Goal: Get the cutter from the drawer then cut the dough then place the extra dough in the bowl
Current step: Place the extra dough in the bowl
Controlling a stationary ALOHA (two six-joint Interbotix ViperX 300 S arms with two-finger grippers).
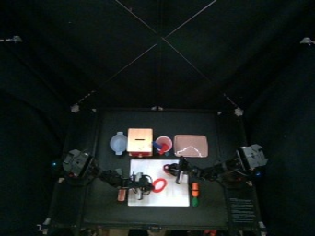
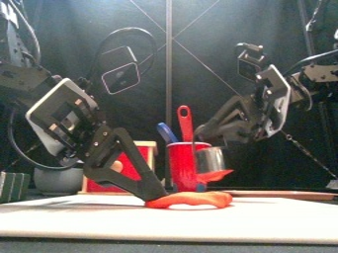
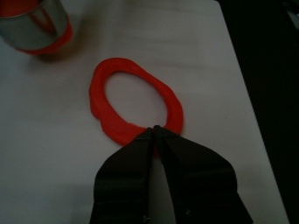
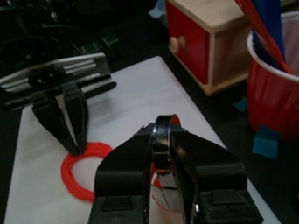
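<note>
A red dough ring (image 3: pixel 107 94) lies on the white cutting board (image 3: pixel 59 131), low and flat in the front view (image 2: pixel 189 201). My left gripper (image 3: pixel 156 131) is shut, its tips pinching the ring's near rim; it reaches down to the board (image 2: pixel 148 188). My right gripper (image 4: pixel 160 140) is shut on the round metal cutter (image 4: pixel 162 150), seen edge-on between its jaws. The cutter (image 3: pixel 33 26), with red dough at its base, is just beyond the ring. From the front, the right gripper (image 2: pixel 209 130) hangs just right of the red cup (image 2: pixel 192 158).
Along the back stand the blue-grey bowl (image 1: pixel 118 143), the wooden box (image 1: pixel 140 140) with its red drawer front and the pink tray (image 1: pixel 191 145). The red cup (image 4: pixel 274 83) holds a blue and a red knife. Small toys (image 1: pixel 197 191) lie just off the board's right side.
</note>
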